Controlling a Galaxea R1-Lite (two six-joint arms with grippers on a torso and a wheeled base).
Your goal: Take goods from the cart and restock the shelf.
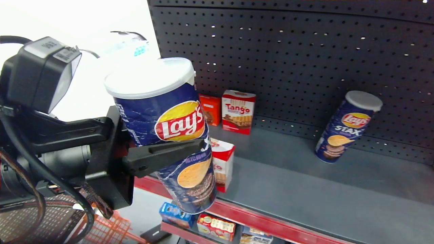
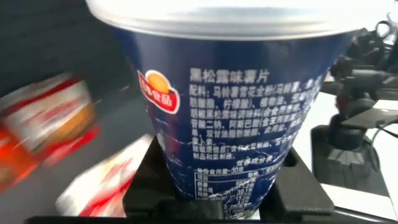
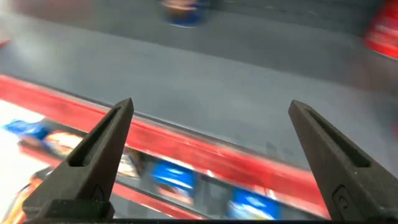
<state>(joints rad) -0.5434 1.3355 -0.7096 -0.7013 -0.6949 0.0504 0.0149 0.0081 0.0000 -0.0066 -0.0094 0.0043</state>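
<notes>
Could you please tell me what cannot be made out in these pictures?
Wafer box: head view, partly hidden behind the held chip can.
Orange cart: head view, cut off at the bottom edge.
Lower-shelf boxes: right wrist view, blurred.
Shelf boxes: left wrist view, blurred.
</notes>
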